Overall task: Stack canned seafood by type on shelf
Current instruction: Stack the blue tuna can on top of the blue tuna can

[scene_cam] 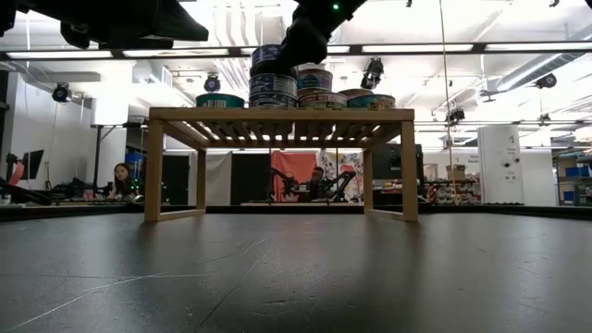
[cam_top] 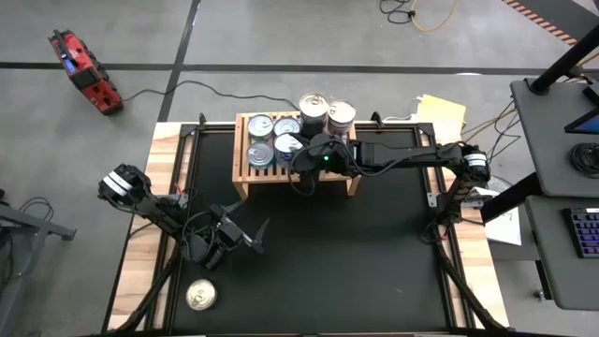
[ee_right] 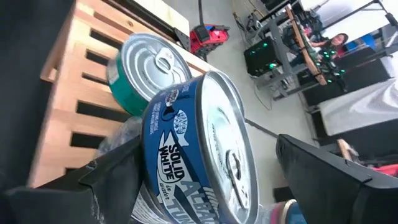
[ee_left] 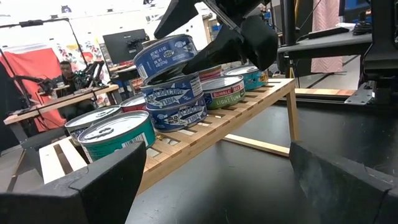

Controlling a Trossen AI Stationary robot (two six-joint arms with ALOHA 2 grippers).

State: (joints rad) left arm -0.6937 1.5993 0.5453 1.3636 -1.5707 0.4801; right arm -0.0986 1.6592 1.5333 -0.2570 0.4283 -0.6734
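The right gripper [cam_top: 298, 154] reaches over the shelf [cam_top: 245, 178] from the right and has its open fingers around a blue tin [ee_left: 165, 57], tilted, its lower edge touching the top of a stack of two blue tins [ee_left: 176, 104] on the slats. In the right wrist view the tin [ee_right: 199, 149] lies loose between the fingers, its silver lid showing. A teal tin [ee_left: 117, 135] stands at the shelf's near left end, with another silver-lidded tin [ee_left: 92, 118] just behind it. A green-labelled tin [ee_left: 222, 92] sits beside the blue stack, and more tins [cam_top: 328, 116] crowd the shelf's back right corner; how many are stacked there is hard to tell. One gold-lidded tin [cam_top: 200, 296] lies alone on the tabletop [cam_top: 374, 262] near the front left. The left gripper [cam_top: 251, 236] hovers over the tabletop, fingers spread and holding nothing.
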